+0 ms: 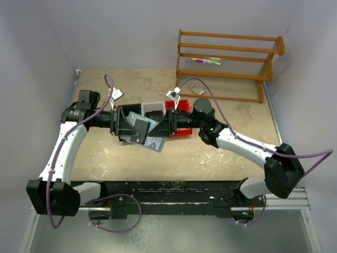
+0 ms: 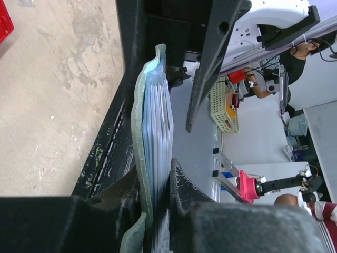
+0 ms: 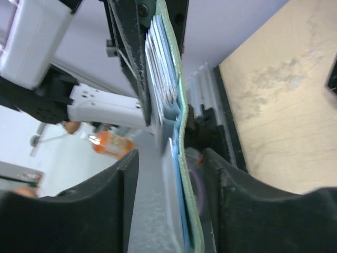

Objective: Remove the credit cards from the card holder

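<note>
The grey-green card holder (image 1: 156,141) hangs in the air between both grippers, over the table's middle. Several light blue and grey-blue credit cards (image 1: 141,124) stick out of it, fanned. My left gripper (image 1: 126,128) is shut on the holder and cards. In the left wrist view the holder's green edge (image 2: 138,132) and the card stack (image 2: 159,121) are pinched between the gripper's (image 2: 158,211) pads. My right gripper (image 1: 167,126) is open. In the right wrist view the cards (image 3: 167,174) and holder (image 3: 185,158) stand edge-on between its spread fingers (image 3: 108,205), touching neither.
A red bin (image 1: 180,115) and a grey bin (image 1: 152,107) sit just behind the grippers. A wooden rack (image 1: 226,58) stands at the back right with a pen-like item (image 1: 206,61) on it. A small grey scrap (image 1: 197,89) lies behind the rack's front rail.
</note>
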